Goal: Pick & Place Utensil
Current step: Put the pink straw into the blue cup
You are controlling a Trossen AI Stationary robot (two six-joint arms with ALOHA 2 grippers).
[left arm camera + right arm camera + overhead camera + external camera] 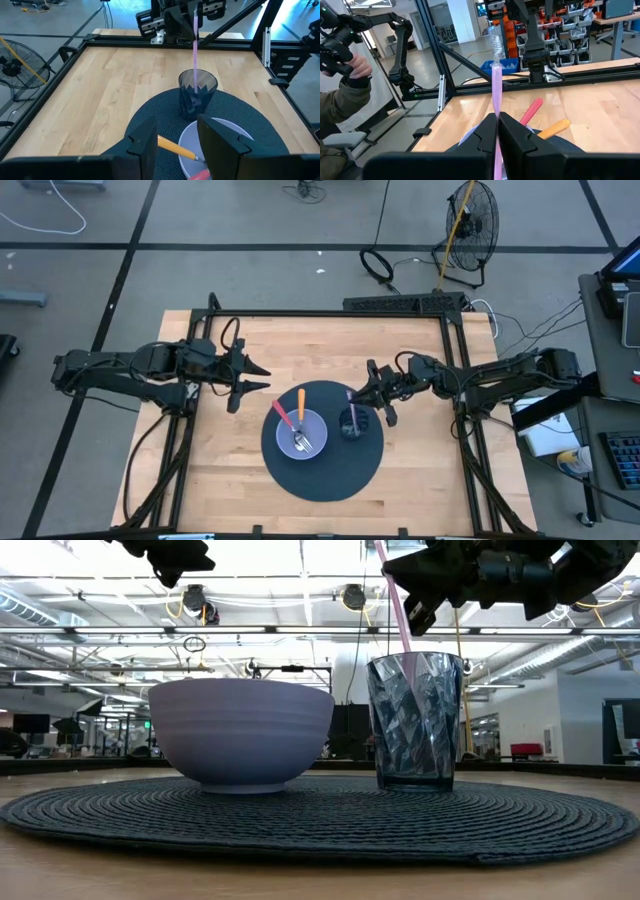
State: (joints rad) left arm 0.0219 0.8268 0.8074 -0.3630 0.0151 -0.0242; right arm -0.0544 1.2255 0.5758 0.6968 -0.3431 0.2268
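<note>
A pink-handled utensil [397,610] stands nearly upright with its lower end inside the dark faceted glass [415,720]. My right gripper [360,396] is shut on it above the glass. A lavender bowl [240,735] sits beside the glass on the round dark placemat [330,480]. An orange-handled utensil [300,402] and a red-handled utensil [282,415] lean on the bowl's rim, their heads inside. My left gripper [175,142] hovers open to the left of the bowl, nothing between its fingers. My right gripper pinches the pink handle [496,107] between its two fingers, which come in level from the table's right side and lie across it. The utensil stands upright, its pale end [495,37] above the fingers and its lower part [195,75] down in the glass.
Black frame rails [330,313] run along the table's far and side edges. Bare wood lies on the far and left parts of the table [125,70]. A person's hand [355,70] shows beyond the table, and a floor fan [470,220] stands on the floor behind it.
</note>
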